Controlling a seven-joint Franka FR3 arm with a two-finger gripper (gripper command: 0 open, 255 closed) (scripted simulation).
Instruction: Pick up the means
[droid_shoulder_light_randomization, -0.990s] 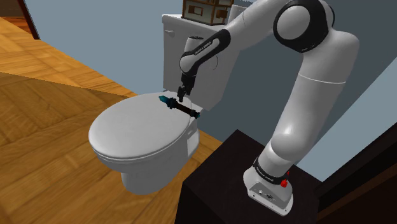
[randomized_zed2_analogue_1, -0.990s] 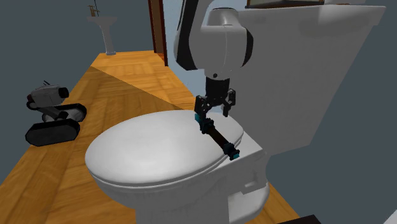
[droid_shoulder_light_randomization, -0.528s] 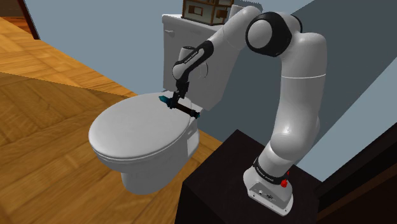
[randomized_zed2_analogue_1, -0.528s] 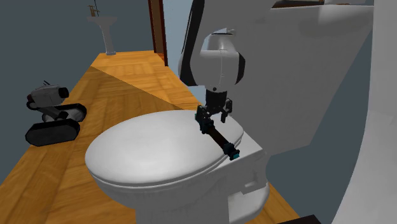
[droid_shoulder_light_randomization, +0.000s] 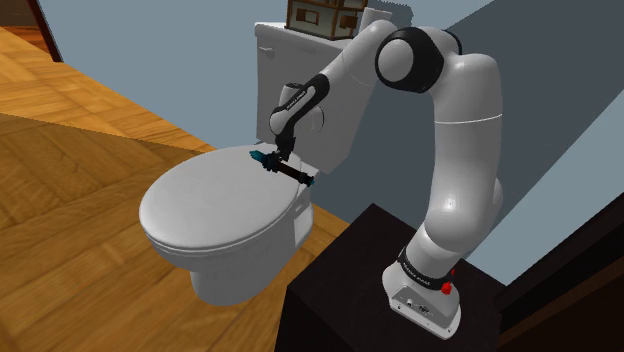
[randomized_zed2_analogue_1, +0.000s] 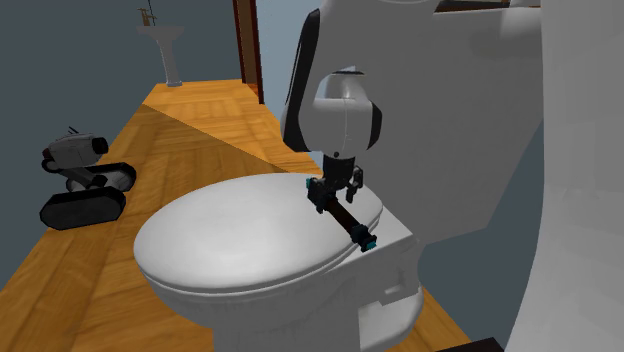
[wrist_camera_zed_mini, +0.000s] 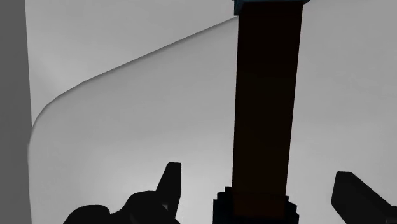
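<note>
Since the frame a second back, the arm's elbow has swung in toward the toilet tank (droid_shoulder_light_randomization: 268, 75) and the wrist has sunk a little, so the gripper (droid_shoulder_light_randomization: 272, 158) now sits lower over the dark bar with teal ends (droid_shoulder_light_randomization: 293, 172). That bar lies flat on the white toilet lid (droid_shoulder_light_randomization: 210, 205), at about one o'clock of it in the shoulder view, running from ten toward four o'clock. The gripper straddles its ten-o'clock end. In the wrist view the fingers (wrist_camera_zed_mini: 168, 184) stand wide apart, one on each side of the bar and touching neither, so nothing is held yet. Whether the tips already meet the lid is hard to tell from the outside views. The main risk, as I judge it, is the off-centre hold: clamped near one end, the long bar may swing down or twist out on the lift. Pressing lower could also jam the tips on the lid, or nudge the bar so it slides off the smooth surface.
</note>
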